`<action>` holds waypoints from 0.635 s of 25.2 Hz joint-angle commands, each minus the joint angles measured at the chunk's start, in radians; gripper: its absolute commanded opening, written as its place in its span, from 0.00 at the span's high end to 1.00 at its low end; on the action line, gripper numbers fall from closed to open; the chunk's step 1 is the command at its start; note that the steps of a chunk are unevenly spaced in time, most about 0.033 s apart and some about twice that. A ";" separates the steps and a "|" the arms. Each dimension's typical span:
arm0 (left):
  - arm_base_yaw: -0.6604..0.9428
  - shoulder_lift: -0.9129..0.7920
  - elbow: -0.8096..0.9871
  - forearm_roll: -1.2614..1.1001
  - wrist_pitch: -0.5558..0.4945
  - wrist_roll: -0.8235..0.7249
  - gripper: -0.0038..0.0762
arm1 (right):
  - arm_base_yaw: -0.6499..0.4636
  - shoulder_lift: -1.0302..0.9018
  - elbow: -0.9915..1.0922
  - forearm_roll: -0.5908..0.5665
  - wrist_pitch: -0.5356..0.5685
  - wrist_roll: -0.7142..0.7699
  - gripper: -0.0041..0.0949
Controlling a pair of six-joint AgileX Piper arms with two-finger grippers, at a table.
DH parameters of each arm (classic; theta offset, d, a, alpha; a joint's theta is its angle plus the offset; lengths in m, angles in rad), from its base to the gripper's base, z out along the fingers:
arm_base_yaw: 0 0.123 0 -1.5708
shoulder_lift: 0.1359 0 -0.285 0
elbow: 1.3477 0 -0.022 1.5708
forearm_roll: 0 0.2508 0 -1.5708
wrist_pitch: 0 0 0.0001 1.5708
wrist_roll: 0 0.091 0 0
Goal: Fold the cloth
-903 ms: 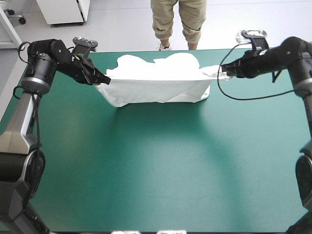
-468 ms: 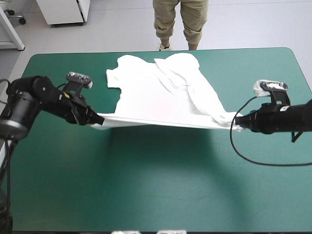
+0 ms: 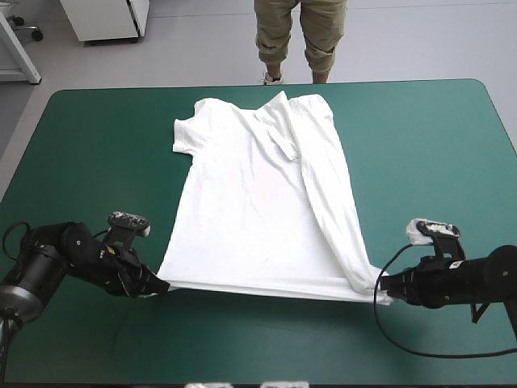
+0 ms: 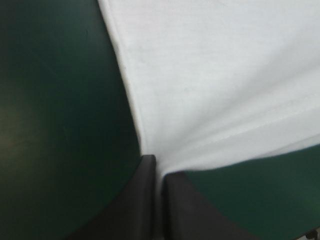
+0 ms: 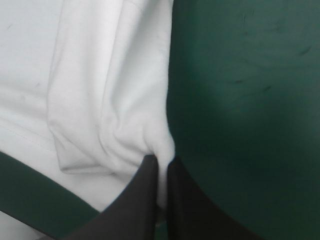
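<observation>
Now T-shirt [image 3: 250, 218] mostly laid down, hem still held up, formerly half-lifted.

High cam: above and behind the robot, facing forward and down, far off. It takes in the whole teal-green-covered counter [image 3: 420, 145], far edge at 12 o'clock. Left wrist cam: looks along the black two-fingered left claw [image 4: 159, 167], very close. Right wrist cam: same on the black two-fingered right claw [image 5: 162, 162]. Shared with high cam: hem corners of the white short-sleeved T-shirt [image 3: 250, 210], at 8 and 4 o'clock.
</observation>
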 commanded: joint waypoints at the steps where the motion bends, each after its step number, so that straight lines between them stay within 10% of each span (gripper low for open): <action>1: 0.009 -0.028 0.044 0.031 -0.038 -0.023 0.96 | 0.015 -0.016 0.056 -0.025 -0.066 -0.013 0.97; 8: 0.009 -0.030 0.098 0.021 -0.064 -0.016 0.92 | 0.080 -0.018 0.137 -0.028 -0.133 -0.022 0.69; 12: 0.009 -0.030 0.098 -0.003 -0.032 -0.008 0.68 | 0.087 -0.021 0.137 -0.011 -0.139 0.003 0.47; 16: 0.009 -0.047 0.098 -0.065 0.008 -0.013 0.39 | 0.087 -0.114 0.076 -0.010 -0.146 0.010 0.54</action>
